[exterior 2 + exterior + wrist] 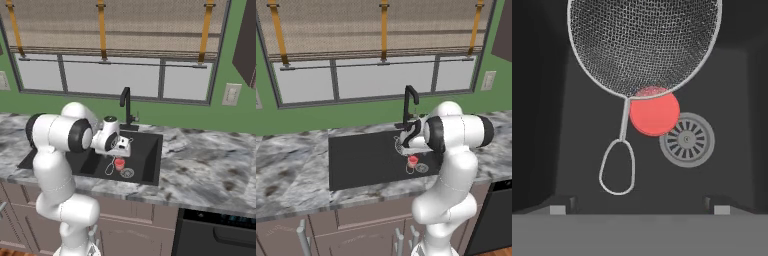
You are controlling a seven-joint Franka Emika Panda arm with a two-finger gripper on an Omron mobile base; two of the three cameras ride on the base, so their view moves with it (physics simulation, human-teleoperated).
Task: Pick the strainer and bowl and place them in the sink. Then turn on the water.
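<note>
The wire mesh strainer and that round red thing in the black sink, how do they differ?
The silver wire-mesh strainer is see-through netting; the solid red round object is opaque. The strainer is much the larger across in the hand view. The strainer carries a thin looped wire handle; the red object shows none. The strainer's rim overlaps the red object's top edge, with the red showing through the mesh. Both are round and lie in the black sink basin near the grey drain.

We record a silver mesh strainer (644,45), black sink (363,160), red bowl (655,112), grey drain (687,140), and marbled grey counter (205,165).
</note>
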